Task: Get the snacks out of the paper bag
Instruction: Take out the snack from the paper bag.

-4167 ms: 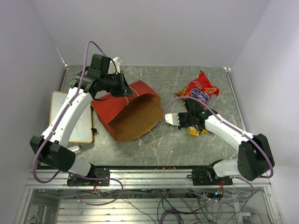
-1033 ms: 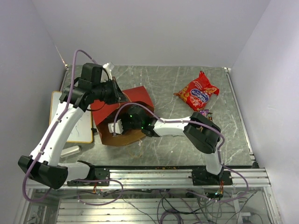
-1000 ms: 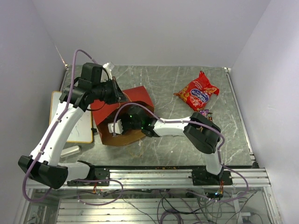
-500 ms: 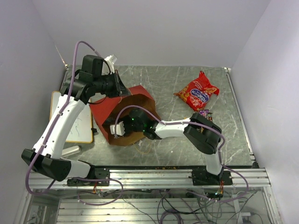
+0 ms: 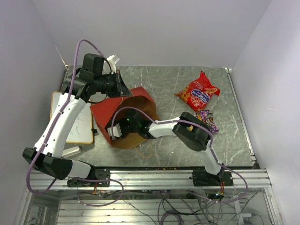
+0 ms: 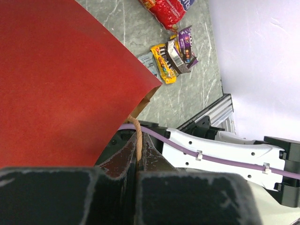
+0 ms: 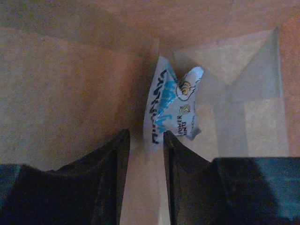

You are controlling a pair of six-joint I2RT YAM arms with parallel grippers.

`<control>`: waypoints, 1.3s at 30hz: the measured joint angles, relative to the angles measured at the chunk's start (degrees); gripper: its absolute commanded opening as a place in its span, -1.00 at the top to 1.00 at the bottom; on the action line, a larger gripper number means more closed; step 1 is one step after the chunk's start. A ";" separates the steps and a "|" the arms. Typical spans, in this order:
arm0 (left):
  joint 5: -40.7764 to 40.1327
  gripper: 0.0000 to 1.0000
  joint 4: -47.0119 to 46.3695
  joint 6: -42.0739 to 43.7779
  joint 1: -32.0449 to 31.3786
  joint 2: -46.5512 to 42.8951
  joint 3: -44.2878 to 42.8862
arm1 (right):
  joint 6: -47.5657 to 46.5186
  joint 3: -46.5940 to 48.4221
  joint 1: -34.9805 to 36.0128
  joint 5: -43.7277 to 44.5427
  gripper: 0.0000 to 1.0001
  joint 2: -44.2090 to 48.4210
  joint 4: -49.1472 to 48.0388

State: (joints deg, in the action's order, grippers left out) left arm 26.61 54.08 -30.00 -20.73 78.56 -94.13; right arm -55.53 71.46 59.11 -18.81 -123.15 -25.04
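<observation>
The tall red paper bag (image 5: 104, 112), brown kraft inside, lies tipped on the grey marbled table (image 5: 159, 79) with its mouth toward the near edge. The left gripper (image 6: 137, 161) is closed tight on the bag's thin twisted handle (image 6: 138, 136), at the bag's upper rim. The right gripper (image 7: 146, 137) reaches deep inside the bag with its jaws partly apart. A crumpled white and light-blue candy packet (image 7: 172, 110) lies against the bag's bottom, its near edge reaching into the gap between the jaws, and nothing shows it pinched. Outside, to the right, a large red crinkly chip bag (image 5: 198, 93) lies on the table, with a small cluster of yellow-orange, purple and dark candy packets (image 5: 206, 120) near it. A yellow-framed whiteboard (image 5: 77, 126) lies to the paper bag's left.
</observation>
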 measured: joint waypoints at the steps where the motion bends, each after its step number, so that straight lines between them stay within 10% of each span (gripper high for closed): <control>1: 0.33 0.86 -0.02 -0.02 0.00 0.09 0.00 | -0.07 0.83 -0.07 -0.28 0.32 -0.55 0.04; 12: 2.45 0.86 -0.70 -1.07 0.02 0.13 0.74 | -1.18 6.86 -1.11 -1.38 0.45 -6.16 0.07; 24: 2.10 0.86 -0.66 -1.46 0.02 -0.24 1.22 | -2.43 8.70 -1.79 -0.44 1.00 -8.13 0.98; 39: 1.01 0.86 -1.29 -2.49 0.02 -2.97 5.07 | -1.46 -7.34 -2.12 0.04 1.00 12.81 5.33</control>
State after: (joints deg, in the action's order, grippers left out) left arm 27.62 52.80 -32.49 -20.71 75.59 -89.06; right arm -56.99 64.12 56.99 -18.76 -110.34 -19.70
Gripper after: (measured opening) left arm 0.074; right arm 0.006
